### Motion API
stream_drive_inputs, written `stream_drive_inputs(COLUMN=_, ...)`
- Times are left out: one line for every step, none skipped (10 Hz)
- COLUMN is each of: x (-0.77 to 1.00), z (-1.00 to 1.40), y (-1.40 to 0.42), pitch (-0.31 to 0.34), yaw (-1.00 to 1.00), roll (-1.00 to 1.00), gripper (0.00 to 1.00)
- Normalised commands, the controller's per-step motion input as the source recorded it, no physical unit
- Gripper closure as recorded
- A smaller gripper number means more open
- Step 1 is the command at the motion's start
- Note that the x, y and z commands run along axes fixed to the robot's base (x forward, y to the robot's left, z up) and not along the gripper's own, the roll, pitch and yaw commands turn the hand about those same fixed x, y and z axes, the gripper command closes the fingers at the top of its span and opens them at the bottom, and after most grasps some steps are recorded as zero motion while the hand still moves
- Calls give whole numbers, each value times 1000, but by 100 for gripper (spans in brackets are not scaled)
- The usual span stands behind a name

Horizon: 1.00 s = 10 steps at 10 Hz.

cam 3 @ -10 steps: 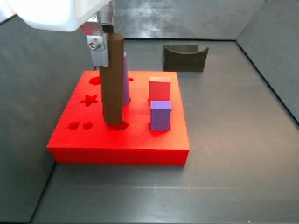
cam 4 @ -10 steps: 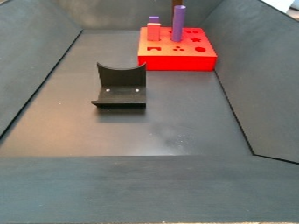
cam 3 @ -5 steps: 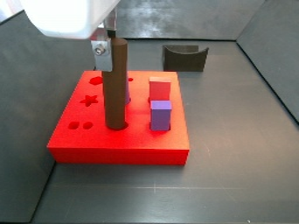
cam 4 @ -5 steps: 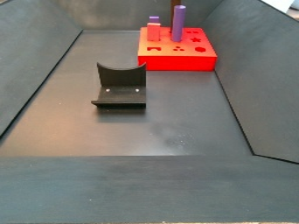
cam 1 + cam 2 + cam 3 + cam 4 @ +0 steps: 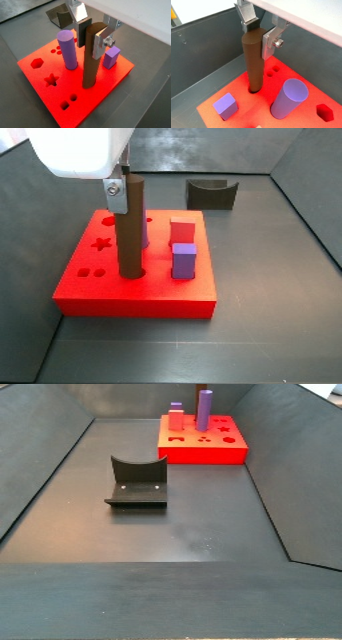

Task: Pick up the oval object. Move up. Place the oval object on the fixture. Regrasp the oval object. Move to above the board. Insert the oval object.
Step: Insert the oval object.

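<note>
One step remains: the end effector is grasping the long brown oval object, pushing it into the red-orange board; releasing should follow.

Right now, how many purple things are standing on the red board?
2. A tall purple cylinder stands beside the oval object that the gripper holds at its hole. A short purple block stands near the board's edge. More could be hidden behind them.
</note>
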Motion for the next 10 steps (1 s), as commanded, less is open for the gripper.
stream_drive_inputs(x=503, z=-606, y=0, pitch=123, yaw=-303, roll=37, gripper=100)
stream_drive_inputs(x=477, z=-649, y=0, pitch=46, yaw=-469, roll=0, gripper=100)
stream_drive_inputs(x=374, z=-643, y=0, pitch=0, yaw=-437, roll=0, gripper=100)
stream_drive_inputs(x=197, z=-569, y=0, pitch=0, yaw=-357, roll=0, gripper=100)
stream_drive_inputs(x=106, z=-469, y=0, pitch=0, yaw=-263, roll=0, gripper=100)
stream_drive_inputs(x=106, z=-406, y=0, pitch=0, yaw=-197, roll=33, gripper=100)
stream_drive_inputs(x=0, z=-460, y=6, pitch=0, yaw=-117, roll=80, gripper=100)
stream_drive_inputs(x=-371, z=-466, y=320, pitch=-91, yaw=0, roll=0, gripper=100)
stream_drive_inputs(x=-726, z=-380, y=323, pitch=-283, yaw=-34, roll=-160, gripper=100)
stream_drive_inputs(x=-451, z=-223, y=200, pitch=-227, yaw=0, roll=-171, gripper=100)
